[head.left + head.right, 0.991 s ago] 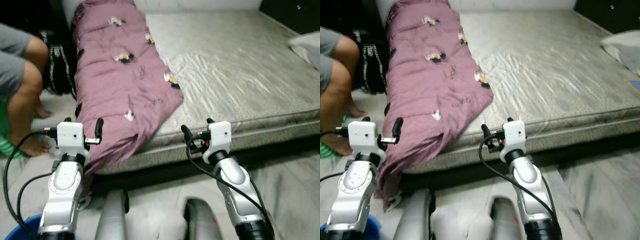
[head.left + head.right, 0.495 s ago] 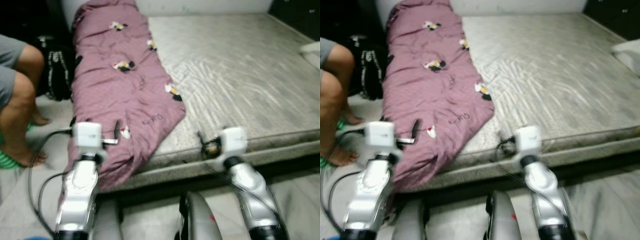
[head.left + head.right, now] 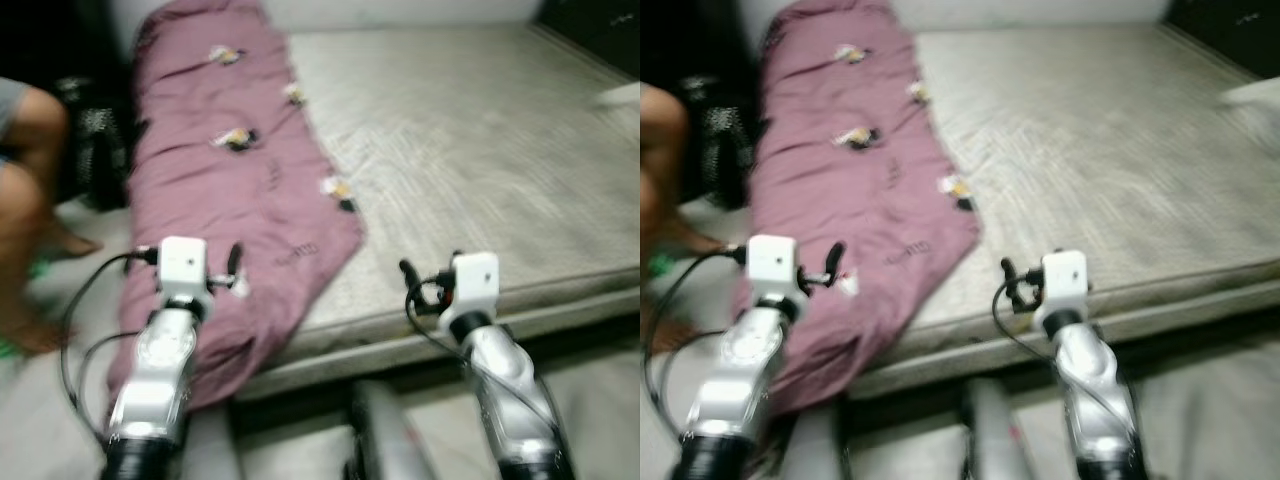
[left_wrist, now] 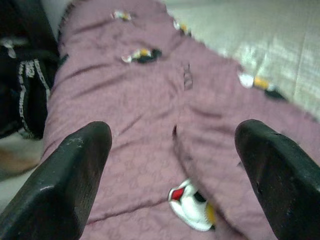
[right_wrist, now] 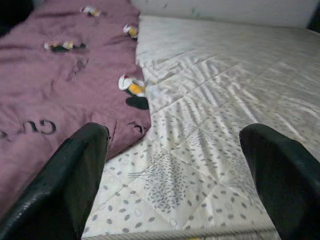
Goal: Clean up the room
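Note:
A mauve blanket (image 3: 230,170) with small cartoon prints lies along the left side of a grey patterned mattress (image 3: 480,150) and hangs over its front edge. My left gripper (image 3: 190,256) is held out over the blanket's hanging end, open, with nothing between its fingers (image 4: 75,165). My right gripper (image 3: 432,266) hovers at the mattress's front edge, right of the blanket's corner, also open and holding nothing. In the right wrist view, bare mattress (image 5: 215,100) and the blanket's edge (image 5: 60,100) lie ahead of the fingers (image 5: 80,170). The eye views are blurred.
A person's bare leg (image 3: 20,210) is on the floor at the far left, beside the bed. A black patterned bag (image 3: 90,140) stands between the person and the bed. A white pillow (image 3: 620,95) lies at the mattress's right edge.
The whole picture has shifted and blurred, so the camera has moved; the bed sits slightly closer. Both arms stay stretched toward the bed, their grippers open as before.

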Tool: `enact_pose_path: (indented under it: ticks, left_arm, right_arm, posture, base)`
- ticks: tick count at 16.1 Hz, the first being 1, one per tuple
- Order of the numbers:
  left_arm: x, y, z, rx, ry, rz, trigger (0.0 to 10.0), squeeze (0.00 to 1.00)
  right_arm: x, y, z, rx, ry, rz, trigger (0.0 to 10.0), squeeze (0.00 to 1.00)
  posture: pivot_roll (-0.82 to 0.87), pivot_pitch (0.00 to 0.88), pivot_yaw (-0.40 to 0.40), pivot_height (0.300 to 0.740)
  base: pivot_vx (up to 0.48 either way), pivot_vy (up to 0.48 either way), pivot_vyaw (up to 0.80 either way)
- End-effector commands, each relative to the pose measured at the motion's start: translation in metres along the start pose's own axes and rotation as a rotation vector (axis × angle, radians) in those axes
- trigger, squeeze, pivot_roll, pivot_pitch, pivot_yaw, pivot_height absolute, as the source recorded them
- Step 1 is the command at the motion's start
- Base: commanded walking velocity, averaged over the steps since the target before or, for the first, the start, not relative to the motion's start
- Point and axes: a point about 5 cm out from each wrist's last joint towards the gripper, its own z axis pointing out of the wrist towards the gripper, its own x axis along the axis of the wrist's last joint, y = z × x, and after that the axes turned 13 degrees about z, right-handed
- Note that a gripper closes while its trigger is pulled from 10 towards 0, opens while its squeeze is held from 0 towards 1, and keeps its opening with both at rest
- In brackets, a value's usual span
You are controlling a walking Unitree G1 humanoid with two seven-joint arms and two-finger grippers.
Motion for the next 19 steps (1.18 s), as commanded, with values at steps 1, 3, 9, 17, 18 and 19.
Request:
enact_pose_path:
  ticks: [1,3,9,17,18,19]
  left_arm:
    - [0.003,0.0,0.005,0.008,-0.013,-0.008,10.0,0.0]
    - [-0.001,-0.003,0.011,0.053,-0.068,-0.05,10.0,0.0]
    - [-0.028,-0.01,0.033,0.177,-0.254,-0.15,10.0,0.0]
    - [-0.036,0.07,0.052,-0.292,-0.435,-0.013,10.0,0.0]
    - [-0.035,0.088,0.048,-0.379,-0.427,0.037,10.0,0.0]
    - [-0.035,0.115,0.038,-0.533,-0.398,0.148,10.0,0.0]
  right_arm:
    - [0.003,0.004,-0.004,-0.014,0.006,-0.007,10.0,0.0]
    - [0.005,0.013,-0.017,-0.022,-0.01,-0.038,10.0,0.0]
    - [0.005,0.04,-0.058,-0.114,-0.076,-0.084,10.0,0.0]
    - [0.02,0.036,-0.075,-0.123,-0.083,-0.084,10.0,0.0]
    - [0.02,0.037,-0.076,-0.128,-0.083,-0.085,10.0,0.0]
    - [0.02,0.036,-0.077,-0.129,-0.085,-0.085,10.0,0.0]
  posture:
    - [-0.08,0.0,-0.036,0.565]
    - [-0.1,0.01,-0.048,0.565]
    - [-0.19,0.081,-0.044,0.565]
    - [-0.28,0.12,-0.033,0.565]
    - [-0.28,0.116,-0.03,0.565]
    - [-0.28,0.112,-0.029,0.565]
  base:
    - [0.0,0.0,-0.8]
    - [0.0,0.0,0.0]
    - [0.0,0.0,0.0]
    - [0.0,0.0,0.0]
    - [0.0,0.0,0.0]
    - [0.0,0.0,0.0]
